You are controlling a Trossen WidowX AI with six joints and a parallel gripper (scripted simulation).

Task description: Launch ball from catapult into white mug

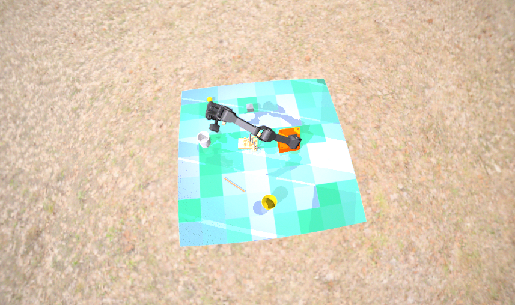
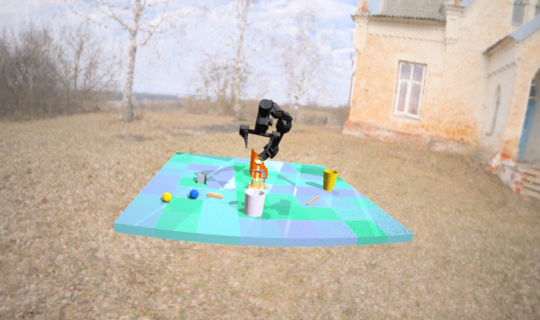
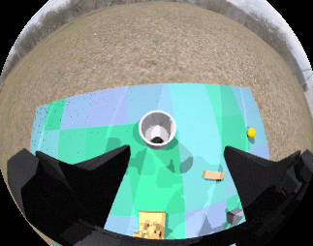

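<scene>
The white mug (image 1: 203, 141) (image 2: 254, 204) (image 3: 149, 125) stands upright near the table edge, with its mouth up. The light wooden catapult (image 1: 244, 143) (image 2: 257, 185) (image 3: 152, 219) stands between the mug and the arm's base; the wrist view shows only part of it. A blue ball (image 2: 193, 193) lies on the table and is hidden in the other two views. A yellow ball (image 1: 209, 99) (image 2: 166, 197) (image 3: 251, 133) lies farther out toward the corner. My gripper (image 2: 258, 145) (image 3: 179, 151) is wide open and empty, high above the table.
A wooden block (image 2: 215, 195) (image 3: 213, 175) lies near the blue ball. A grey cube (image 1: 250, 107) (image 2: 201, 178) (image 3: 234, 216) stands on the same side. A yellow cup (image 1: 269, 202) (image 2: 329, 179) and a thin stick (image 1: 235, 184) (image 2: 313, 200) are on the other side. An orange panel (image 1: 285, 147) (image 2: 252, 164) is by the arm's base.
</scene>
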